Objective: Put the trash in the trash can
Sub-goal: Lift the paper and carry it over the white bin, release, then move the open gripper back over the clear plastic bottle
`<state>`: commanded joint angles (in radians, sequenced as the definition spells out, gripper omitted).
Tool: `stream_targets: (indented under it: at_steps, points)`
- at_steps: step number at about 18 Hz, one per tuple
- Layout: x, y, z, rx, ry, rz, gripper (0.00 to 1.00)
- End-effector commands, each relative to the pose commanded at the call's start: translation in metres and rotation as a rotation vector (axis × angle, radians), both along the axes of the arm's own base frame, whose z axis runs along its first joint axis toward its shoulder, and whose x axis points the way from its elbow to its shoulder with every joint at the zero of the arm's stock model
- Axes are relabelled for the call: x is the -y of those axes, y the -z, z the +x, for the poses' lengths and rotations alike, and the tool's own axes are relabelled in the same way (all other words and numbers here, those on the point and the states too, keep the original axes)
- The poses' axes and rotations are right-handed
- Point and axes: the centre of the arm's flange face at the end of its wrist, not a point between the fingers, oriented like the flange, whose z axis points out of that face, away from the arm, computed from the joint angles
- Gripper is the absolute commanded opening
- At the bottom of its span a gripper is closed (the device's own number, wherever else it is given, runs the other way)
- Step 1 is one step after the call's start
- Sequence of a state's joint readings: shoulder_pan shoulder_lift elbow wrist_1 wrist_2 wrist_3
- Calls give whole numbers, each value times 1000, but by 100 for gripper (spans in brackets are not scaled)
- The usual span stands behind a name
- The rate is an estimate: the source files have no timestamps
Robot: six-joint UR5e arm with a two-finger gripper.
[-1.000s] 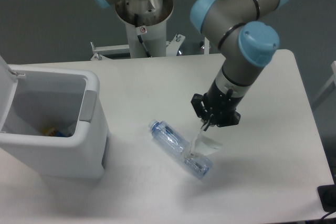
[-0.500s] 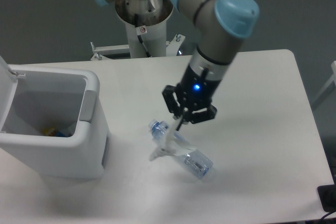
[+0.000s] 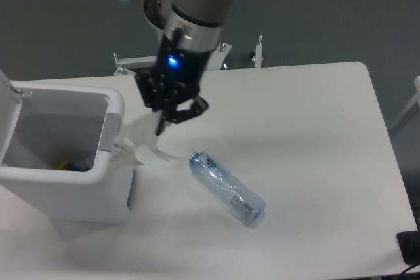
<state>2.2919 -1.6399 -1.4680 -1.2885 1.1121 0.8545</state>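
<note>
The wrapper (image 3: 146,146) is hanging in the air from the tip of the gripper (image 3: 161,125), a pale, blurred scrap of crumpled white that is trailing down and to the left until its lower edge is reaching the right wall of the trash can (image 3: 98,188). It is dangling just beside the bin's rim and grey latch (image 3: 111,131); whether it is actually touching the plastic I cannot tell, because the scrap is smeared. The claw is pinching the wrapper's upper end, its dark fingers drawn close together around that thin bit of material, with a blue light glowing on the wrist above them. The arm (image 3: 197,4) is leaning in from the top of the view, grey with light blue caps, and is casting a soft shadow across the table (image 3: 315,129).

The bottle (image 3: 227,187) is lying on its side on the white tabletop, well clear of the claw, slanting from upper left to lower right, with its cap end pointing toward the bin and its blue-tinted label catching the light. It is resting near the bin but apart from it.

The trash can is standing open at the left edge of the table, its white lid (image 3: 8,90) tipped up and back, and something small in yellow and blue is sitting at the bottom inside
</note>
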Motion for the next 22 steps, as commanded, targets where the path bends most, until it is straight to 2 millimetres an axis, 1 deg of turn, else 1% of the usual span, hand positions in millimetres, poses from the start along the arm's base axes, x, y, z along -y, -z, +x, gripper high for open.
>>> stream_targets:
  at_steps: [2, 5, 7, 10, 11, 12, 13, 15, 17, 18, 19, 20, 21, 22]
  points:
    - [-2, -4, 16, -3, 19, 4, 0]
    - [-8, 4, 36, 8, 56, -9, 2]
    - [-8, 4, 49, 6, 73, -11, 5]
    - [-11, 17, 62, 17, 100, -29, 25]
    - [-11, 21, 65, 23, 106, -35, 36]
    - [-12, 22, 66, 24, 108, -37, 41]
    - [-12, 22, 65, 21, 110, -35, 53]
    - [-14, 21, 65, 24, 111, -26, 73]
    - [-14, 17, 57, 56, 103, 14, 74]
    - [-11, 13, 43, 76, 83, 42, 74]
    - [-2, 10, 17, 83, 43, 71, 74]
    - [2, 8, 1, 88, 18, 92, 74]
    - [5, 9, -14, 93, -4, 108, 74]
    - [7, 16, -29, 98, -26, 107, 76]
